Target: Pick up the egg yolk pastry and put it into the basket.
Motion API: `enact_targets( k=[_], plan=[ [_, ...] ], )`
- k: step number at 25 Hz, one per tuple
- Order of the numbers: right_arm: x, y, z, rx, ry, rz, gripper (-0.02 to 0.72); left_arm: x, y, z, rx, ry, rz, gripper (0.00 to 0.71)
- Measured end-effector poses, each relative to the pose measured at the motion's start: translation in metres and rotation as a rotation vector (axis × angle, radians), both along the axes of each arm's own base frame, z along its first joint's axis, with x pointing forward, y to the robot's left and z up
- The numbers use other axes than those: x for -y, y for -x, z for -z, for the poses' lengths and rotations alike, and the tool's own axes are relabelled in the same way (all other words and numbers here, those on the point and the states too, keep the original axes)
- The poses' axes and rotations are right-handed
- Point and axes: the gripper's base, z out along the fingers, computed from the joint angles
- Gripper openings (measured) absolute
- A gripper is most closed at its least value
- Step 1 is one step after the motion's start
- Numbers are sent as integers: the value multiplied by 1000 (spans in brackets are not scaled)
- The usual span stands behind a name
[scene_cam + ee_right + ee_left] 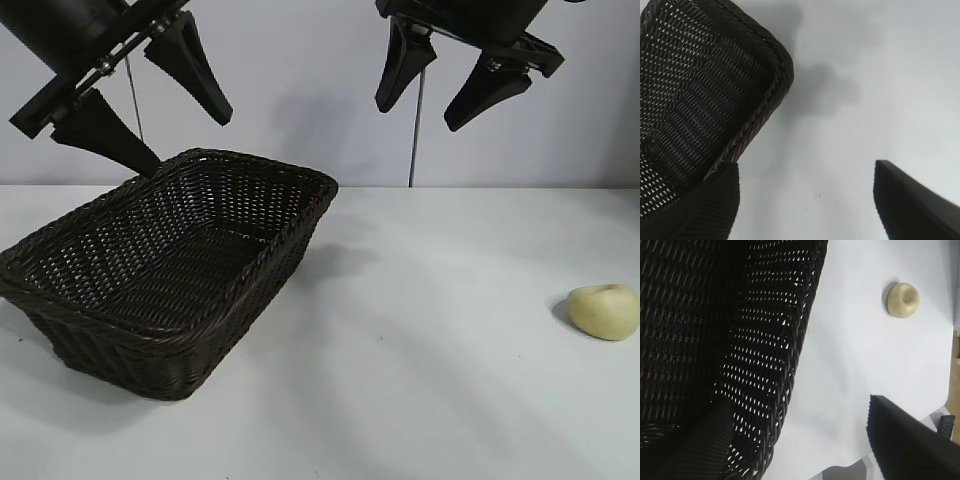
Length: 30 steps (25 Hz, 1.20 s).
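The egg yolk pastry (pixel 605 311), a small pale yellow dome with a crease, lies on the white table at the far right; the left wrist view also shows the pastry (pixel 902 299). The dark brown wicker basket (pixel 262 176) stands at the left with nothing in it, and its rim shows as basket (pixel 790 365) and basket (pixel 767 105) in the wrist views. My left gripper (pixel 188 143) hangs open above the basket's back edge. High over the table's middle, my right gripper (pixel 420 116) is open too, well left of the pastry. Neither holds anything.
The white table (pixel 420 380) stretches bare between the basket and the pastry. A pale wall with two thin vertical seams stands behind. In the left wrist view the table's edge (pixel 900 445) shows beside the finger.
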Motion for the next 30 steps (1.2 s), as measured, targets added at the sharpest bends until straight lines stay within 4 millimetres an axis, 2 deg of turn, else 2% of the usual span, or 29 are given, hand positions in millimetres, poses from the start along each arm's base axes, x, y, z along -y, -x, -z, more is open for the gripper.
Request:
enact_targets(
  k=[21, 30],
  plan=[
    [0, 1, 1, -15, 2, -3, 540, 0, 0, 0, 1, 0, -1, 542],
    [0, 2, 1, -26, 5, -7, 540, -1, -6, -1, 53, 1, -41, 542]
  ],
)
